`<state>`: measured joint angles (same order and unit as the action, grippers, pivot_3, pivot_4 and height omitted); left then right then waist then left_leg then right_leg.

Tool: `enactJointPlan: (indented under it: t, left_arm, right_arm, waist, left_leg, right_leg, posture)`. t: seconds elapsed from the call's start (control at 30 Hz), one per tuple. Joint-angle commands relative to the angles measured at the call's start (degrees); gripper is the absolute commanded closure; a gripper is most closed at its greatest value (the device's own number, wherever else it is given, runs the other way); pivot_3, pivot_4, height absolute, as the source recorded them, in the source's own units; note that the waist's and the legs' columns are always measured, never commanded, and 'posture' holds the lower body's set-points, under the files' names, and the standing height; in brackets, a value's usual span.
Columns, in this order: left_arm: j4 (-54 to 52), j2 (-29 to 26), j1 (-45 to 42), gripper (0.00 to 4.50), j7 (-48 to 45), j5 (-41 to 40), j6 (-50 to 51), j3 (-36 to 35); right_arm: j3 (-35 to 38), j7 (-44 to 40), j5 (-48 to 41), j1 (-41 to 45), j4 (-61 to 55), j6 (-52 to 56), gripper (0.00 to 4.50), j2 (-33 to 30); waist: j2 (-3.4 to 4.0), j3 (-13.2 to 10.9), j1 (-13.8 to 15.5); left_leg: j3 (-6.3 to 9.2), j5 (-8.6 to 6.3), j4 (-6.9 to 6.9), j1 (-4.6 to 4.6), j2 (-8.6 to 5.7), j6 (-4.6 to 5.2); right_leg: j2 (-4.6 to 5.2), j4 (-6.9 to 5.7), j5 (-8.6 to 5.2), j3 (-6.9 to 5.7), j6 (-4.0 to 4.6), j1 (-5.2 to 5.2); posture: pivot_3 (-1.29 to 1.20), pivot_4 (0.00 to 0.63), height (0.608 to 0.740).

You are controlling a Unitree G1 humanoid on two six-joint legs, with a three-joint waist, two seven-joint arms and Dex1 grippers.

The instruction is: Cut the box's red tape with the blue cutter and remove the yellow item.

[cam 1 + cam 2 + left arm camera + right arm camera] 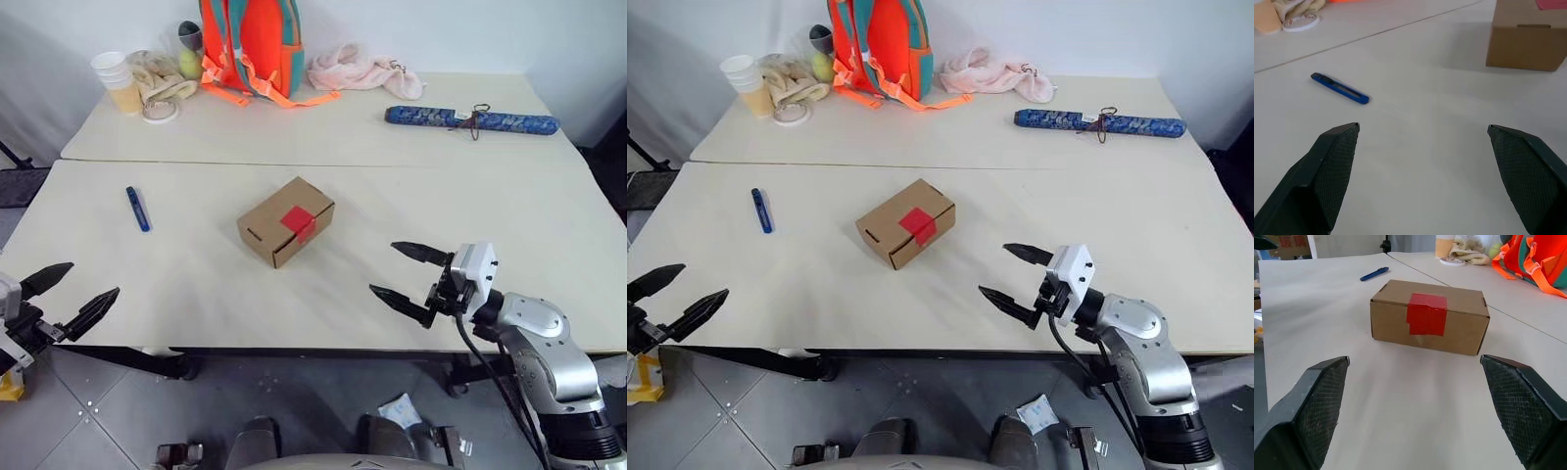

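Observation:
A small brown box [285, 220] lies shut in the middle of the near table, with the red tape [299, 221] folded over its top edge and side. The blue cutter [137, 208] lies flat on the table to the box's left. My left gripper [67, 290] hovers open at the table's near left edge, short of the cutter [1340, 88]. To the right of the box and nearer me, my right gripper [404, 272] stands open and faces the box [1429, 317] and its tape [1426, 313]. The yellow item is partly visible below my left gripper.
The far table holds an orange backpack [250, 44], a pink cloth [362, 70], a long blue patterned roll [470, 119], stacked cups [118, 80] and a roll of tape [160, 111]. A seam [323, 164] runs between the two tables.

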<state>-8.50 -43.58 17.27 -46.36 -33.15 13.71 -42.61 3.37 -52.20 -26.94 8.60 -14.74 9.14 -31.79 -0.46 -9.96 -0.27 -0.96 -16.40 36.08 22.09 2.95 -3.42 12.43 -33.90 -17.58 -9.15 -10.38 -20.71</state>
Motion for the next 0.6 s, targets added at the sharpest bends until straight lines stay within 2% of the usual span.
enactJointPlan:
  t: [0.03, 0.2, 0.6]
  left_arm:
    - [-0.2, 0.3, 0.7, 0.02, 0.0, 1.3, -1.2, -0.9]
    - [0.0, 0.1, 0.4, 0.02, -0.3, -1.5, 3.0, -1.7]
    - [0.4, -0.1, 0.7, 0.02, -3.2, -1.2, 2.4, -2.7]
  right_arm:
    - [0.8, -0.3, -0.2, 1.1, -0.7, -0.3, 0.0, -0.6]
    - [0.5, -0.8, -0.2, 2.4, 0.0, -0.2, 0.0, -0.5]
    - [-0.6, -2.2, 0.0, 5.0, 1.2, 0.0, 0.0, 0.0]
  waist:
    - [0.0, 0.0, 0.1]
    - [-0.01, 0.0, 0.3]
    - [-0.01, 0.0, 0.1]
  left_leg:
    - [0.0, 0.0, 0.01, 0.0, 0.0, 0.0]
    - [0.0, 0.0, 0.06, 0.01, 0.0, 0.0]
    - [0.0, 0.0, 0.04, 0.0, 0.0, 0.0]
  right_leg:
    - [0.0, 0.0, 0.0, 0.0, 0.0, 0.0]
    - [0.01, 0.0, 0.0, 0.0, 0.0, 0.02]
    - [0.0, -0.01, 0.0, 0.0, 0.0, 0.01]
  posture:
    - [0.0, 0.15, 0.74]
    - [0.0, 0.15, 0.74]
    - [0.0, 0.15, 0.74]
